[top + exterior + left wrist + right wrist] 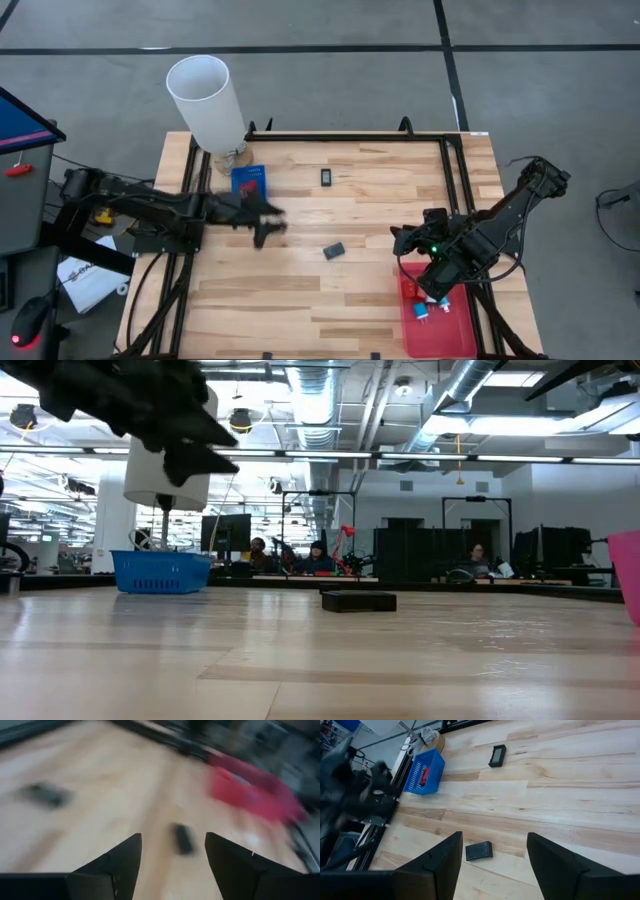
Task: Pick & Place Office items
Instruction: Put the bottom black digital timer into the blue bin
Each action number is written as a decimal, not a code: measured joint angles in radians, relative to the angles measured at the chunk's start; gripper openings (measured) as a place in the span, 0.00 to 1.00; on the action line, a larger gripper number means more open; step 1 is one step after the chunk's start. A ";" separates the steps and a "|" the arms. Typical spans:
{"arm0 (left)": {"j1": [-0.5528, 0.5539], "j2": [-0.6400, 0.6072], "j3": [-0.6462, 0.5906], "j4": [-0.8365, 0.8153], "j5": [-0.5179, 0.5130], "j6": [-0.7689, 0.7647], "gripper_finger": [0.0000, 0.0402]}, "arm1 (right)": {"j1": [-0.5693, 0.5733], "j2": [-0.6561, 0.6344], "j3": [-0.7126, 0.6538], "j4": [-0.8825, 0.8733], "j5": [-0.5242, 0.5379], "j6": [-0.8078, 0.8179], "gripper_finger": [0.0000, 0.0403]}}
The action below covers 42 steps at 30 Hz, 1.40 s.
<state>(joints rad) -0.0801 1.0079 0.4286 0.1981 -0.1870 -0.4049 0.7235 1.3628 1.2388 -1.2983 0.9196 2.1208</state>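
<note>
Two small black blocky pieces lie flat on the wooden table: one near the middle point(334, 251) point(479, 851) point(358, 601) and one farther back point(327, 177) point(497, 756). My left gripper point(268, 228) point(173, 836) hangs open above the table, just left of the middle piece point(184, 840), and shows blurred. My right gripper point(400, 240) point(494, 835) is open, above the table to the right of that piece. The red tray point(455, 335) holds light blue and white pieces point(423, 310). The blue bin point(249, 180) point(434, 767) holds a red piece point(421, 774).
A white cylinder lamp point(207, 100) stands on a round base at the table's far left corner, beside the blue bin point(160, 572). A black frame point(350, 135) runs along the table's edges. Bare wood lies between the two arms. People sit at desks in the room beyond.
</note>
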 joint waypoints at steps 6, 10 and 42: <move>-0.133 0.187 0.000 0.202 0.013 0.230 0.62 | 0.000 0.000 0.000 0.004 -0.002 0.000 0.53; -0.159 0.326 0.005 0.267 -0.070 0.233 0.70 | 0.000 0.000 0.000 0.012 -0.002 0.001 0.53; -0.221 0.843 0.347 0.232 -0.302 -0.041 0.73 | 0.005 0.000 0.000 -0.009 -0.006 -0.011 0.53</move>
<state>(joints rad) -0.3008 1.8513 0.7753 0.4297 -0.4895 -0.4457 0.7282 1.3628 1.2388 -1.3072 0.9134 2.1098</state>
